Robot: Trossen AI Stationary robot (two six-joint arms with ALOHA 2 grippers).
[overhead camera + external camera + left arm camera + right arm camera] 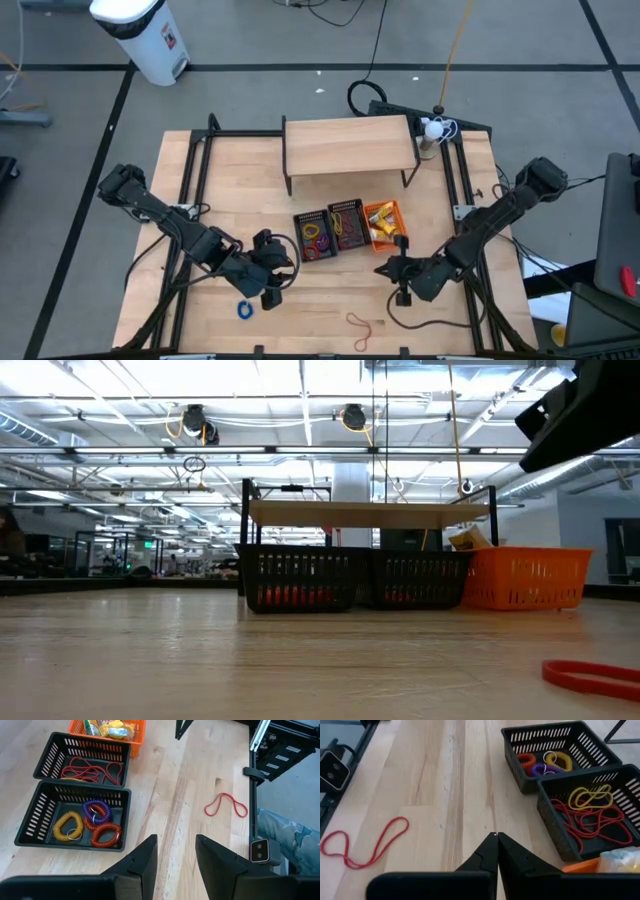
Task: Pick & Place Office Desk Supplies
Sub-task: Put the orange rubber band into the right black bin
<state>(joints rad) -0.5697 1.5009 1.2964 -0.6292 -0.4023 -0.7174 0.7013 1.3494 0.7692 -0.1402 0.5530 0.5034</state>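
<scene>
From table level, contents of the three baskets mostly hidden behind their mesh walls; only a red glow through the left black basket (298, 578) and a sliver of the loose red elastic loop (592, 677) cut off at the frame edge. From above, loop barely legible as a thin red squiggle (362, 329). Blue coil ring (244, 310) on bare wood, in full view from above, not seen from either wrist.

Landmark: middle black basket (348, 226), sitting between the coil basket (313, 236) and the orange basket (385, 222), all three touching in a row.

Loose red loop lying flat, pinched into a figure-eight, long axis slanting across the board grain (362, 843); well apart from the middle basket, toward the table's front edge. Inside the middle basket: red elastic loops (592, 822) with a yellow one (590, 796) on top. In the coil basket: yellow (68, 826), purple (97, 810) and red-orange (105, 834) coil rings. Yellow packets in the orange basket, blurred.

Left gripper (176, 851) near the coil basket's front corner, fingers parted, nothing between them, touching nothing. Right gripper (496, 851) in front of the orange basket, clenched tip to tip on nothing, above bare wood.
</scene>
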